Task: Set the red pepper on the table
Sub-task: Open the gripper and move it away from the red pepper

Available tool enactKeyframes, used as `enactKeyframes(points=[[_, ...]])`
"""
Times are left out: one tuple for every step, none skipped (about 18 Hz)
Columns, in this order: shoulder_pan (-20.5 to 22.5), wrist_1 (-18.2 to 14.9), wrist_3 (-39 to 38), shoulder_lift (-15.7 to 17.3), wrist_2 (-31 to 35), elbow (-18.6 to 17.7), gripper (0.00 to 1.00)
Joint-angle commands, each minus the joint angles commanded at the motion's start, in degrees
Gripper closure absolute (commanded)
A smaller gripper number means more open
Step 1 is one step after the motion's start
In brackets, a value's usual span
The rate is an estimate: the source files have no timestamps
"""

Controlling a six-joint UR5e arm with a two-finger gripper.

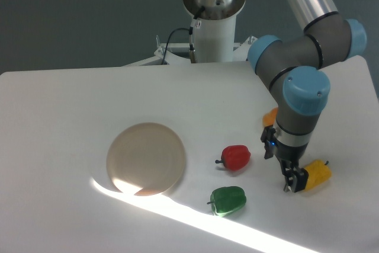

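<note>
The red pepper (235, 157) lies by itself on the white table (71, 105), stem pointing left, between the beige plate and my arm. My gripper (294, 183) hangs to the pepper's right, well apart from it, fingers pointing down high above the tabletop. It is open and holds nothing. Its fingers only overlap the yellow pepper's left end in the view.
A round beige plate (146, 158) sits left of centre. A green pepper (228, 200) lies just below the red one. A yellow pepper (317, 173) lies at the right, and an orange one (270, 117) is mostly hidden behind my arm. The robot base (212, 16) stands at the back.
</note>
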Motion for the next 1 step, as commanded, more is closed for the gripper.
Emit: enactKeyframes(points=[[0.0, 0.0, 0.0, -0.3, 0.1, 0.4, 0.0]])
